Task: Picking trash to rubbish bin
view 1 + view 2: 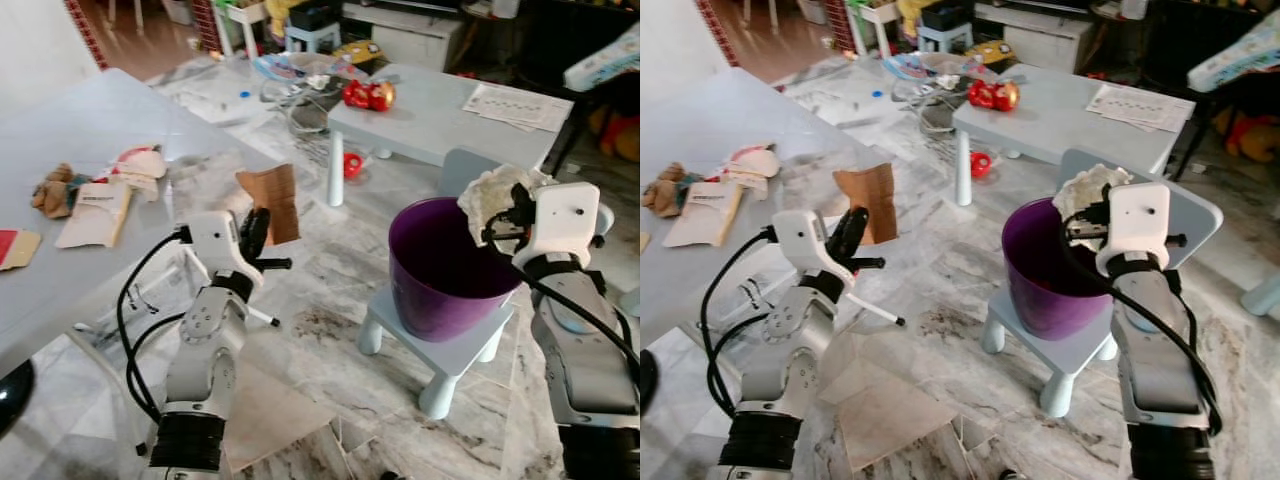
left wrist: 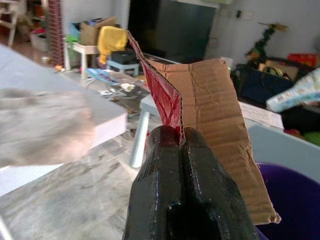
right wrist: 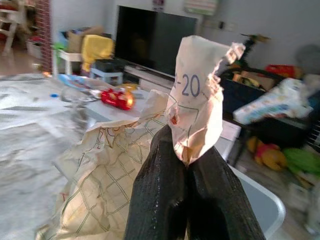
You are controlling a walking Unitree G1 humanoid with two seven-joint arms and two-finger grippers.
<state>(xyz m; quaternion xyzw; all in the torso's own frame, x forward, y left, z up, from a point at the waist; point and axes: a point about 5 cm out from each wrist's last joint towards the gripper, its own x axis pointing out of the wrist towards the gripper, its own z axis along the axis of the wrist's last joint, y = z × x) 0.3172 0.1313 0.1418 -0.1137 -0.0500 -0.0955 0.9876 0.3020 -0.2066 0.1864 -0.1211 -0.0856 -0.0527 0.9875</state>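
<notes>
my right gripper (image 1: 500, 215) is clenched on a crumpled paper wrapper (image 1: 492, 195), held at the far rim of the purple bin (image 1: 440, 270) — the bin's mouth lies just below and toward me, so this arm is nearer and likely drops first. my left gripper (image 1: 258, 232) pinches a torn cardboard piece (image 1: 272, 200), long axis upright, well apart from the bin — which stands on a small stool (image 1: 450, 355).

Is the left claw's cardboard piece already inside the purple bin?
No, the left claw holds the cardboard apart from the bin.
</notes>
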